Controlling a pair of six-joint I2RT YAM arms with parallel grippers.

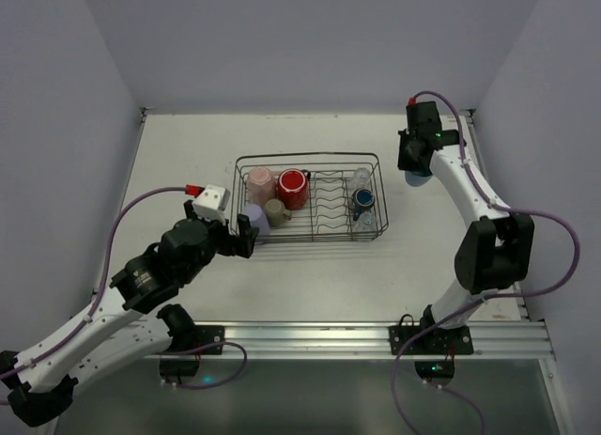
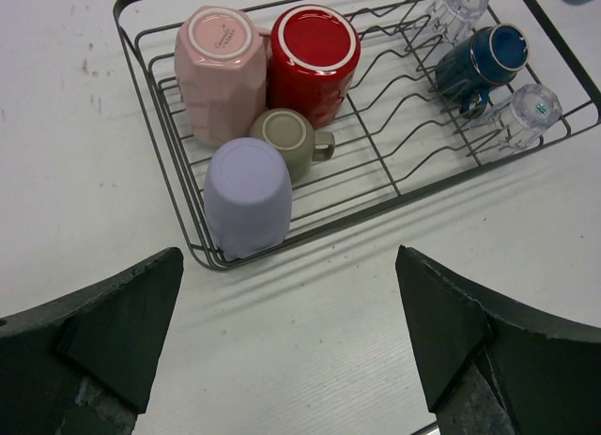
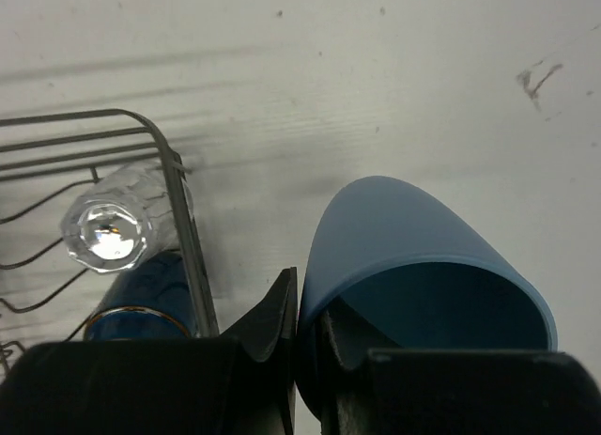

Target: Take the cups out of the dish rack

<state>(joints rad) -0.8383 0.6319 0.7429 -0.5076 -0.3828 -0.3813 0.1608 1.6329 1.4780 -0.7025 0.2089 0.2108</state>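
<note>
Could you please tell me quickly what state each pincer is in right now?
The left pincer is open, holding nothing.
The right pincer is closed on the light-blue tumbler.

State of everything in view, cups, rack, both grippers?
Blue tumbler, held outside rack.
Right gripper, shut on blue tumbler.
Left gripper, open, empty.
Pink cup, racked, inverted.
Red mug, racked, inverted.
Olive cup, racked, inverted.
Lavender tumbler, racked, inverted.
Navy cup, racked, tilted.
Glasses, racked, inverted.
Rack, holds seven cups.
</note>
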